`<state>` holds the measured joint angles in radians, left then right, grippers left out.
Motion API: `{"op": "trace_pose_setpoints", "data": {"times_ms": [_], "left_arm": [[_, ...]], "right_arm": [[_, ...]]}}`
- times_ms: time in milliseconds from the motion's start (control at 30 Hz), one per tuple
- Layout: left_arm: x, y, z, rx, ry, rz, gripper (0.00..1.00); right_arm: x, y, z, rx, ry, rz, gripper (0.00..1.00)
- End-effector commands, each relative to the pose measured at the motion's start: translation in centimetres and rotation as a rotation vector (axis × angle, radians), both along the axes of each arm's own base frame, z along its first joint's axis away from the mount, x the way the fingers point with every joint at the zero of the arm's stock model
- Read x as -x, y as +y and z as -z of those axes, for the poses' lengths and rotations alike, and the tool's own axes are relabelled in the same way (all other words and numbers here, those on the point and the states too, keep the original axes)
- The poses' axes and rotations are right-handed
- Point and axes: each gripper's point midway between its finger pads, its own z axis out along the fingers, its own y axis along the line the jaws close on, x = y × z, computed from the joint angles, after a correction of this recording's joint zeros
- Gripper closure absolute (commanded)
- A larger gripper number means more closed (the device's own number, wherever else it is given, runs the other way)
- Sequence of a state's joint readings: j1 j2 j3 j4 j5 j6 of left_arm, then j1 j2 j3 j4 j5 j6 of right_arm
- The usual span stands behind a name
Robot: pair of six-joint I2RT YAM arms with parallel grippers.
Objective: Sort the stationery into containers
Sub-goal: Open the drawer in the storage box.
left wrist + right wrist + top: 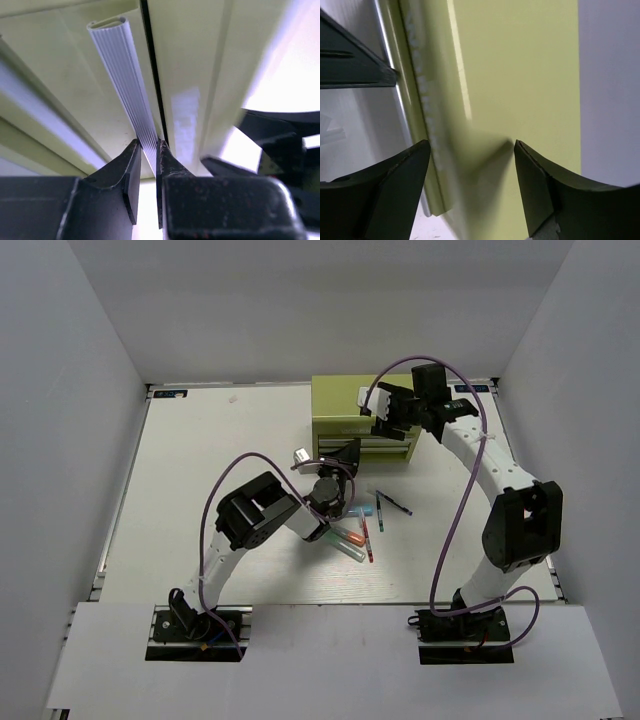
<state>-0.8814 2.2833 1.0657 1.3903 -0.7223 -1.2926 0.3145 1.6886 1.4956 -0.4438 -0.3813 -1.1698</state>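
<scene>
My left gripper [148, 147] is clamped on the ribbed silver drawer handle [125, 85] at the front of the yellow-green chest [335, 400], with the bar pinched between both fingertips. My right gripper [470, 145] sits over the top of the chest with its jaws spread wide and nothing between them. I take it to be steadying the chest, though I cannot tell whether it presses down. I also cannot tell whether the drawer has come out at all; from above it looks shut or nearly so.

By my reckoning the sorting proper has not yet begun. All the stationery [365, 530] I can see lies loose on the table in front of the chest: an orange highlighter [349, 537], a green one [353, 551], a light blue one [381, 508], a red pen [365, 532] and two dark pens [395, 503]. What is left is opening the drawer, then carrying every piece across and closing the chest
</scene>
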Motion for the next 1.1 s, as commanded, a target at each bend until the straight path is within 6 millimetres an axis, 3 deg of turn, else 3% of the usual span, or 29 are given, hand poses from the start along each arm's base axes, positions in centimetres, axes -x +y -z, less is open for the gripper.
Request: {"op": "trace_pose_setpoints", "data": {"times_ms": [0, 400, 600, 700, 1067], "left_arm": [[2.3, 4.8, -8.9, 0.316, -0.23, -0.095, 1.0], [3.0, 4.1, -9.2, 0.309, -0.238, -0.06, 1.0], [4.7, 3.3, -9.2, 0.294, -0.23, -0.011, 1.0], [5.6, 2.7, -8.1, 0.269, -0.207, 0.01, 1.0], [8.2, 1.7, -8.5, 0.268, -0.195, 0.065, 1.0]], "right_arm": [[-1.4, -0.8, -1.1, 0.011, -0.031, 0.054, 0.27], [-2.7, -1.5, -0.8, 0.02, -0.013, 0.132, 0.28], [-3.4, -1.8, -0.8, 0.016, -0.009, 0.169, 0.28], [-3.4, -1.7, -0.7, 0.012, 0.001, 0.183, 0.28], [-3.3, -2.1, -0.7, 0.014, 0.01, 0.212, 0.27]]}}
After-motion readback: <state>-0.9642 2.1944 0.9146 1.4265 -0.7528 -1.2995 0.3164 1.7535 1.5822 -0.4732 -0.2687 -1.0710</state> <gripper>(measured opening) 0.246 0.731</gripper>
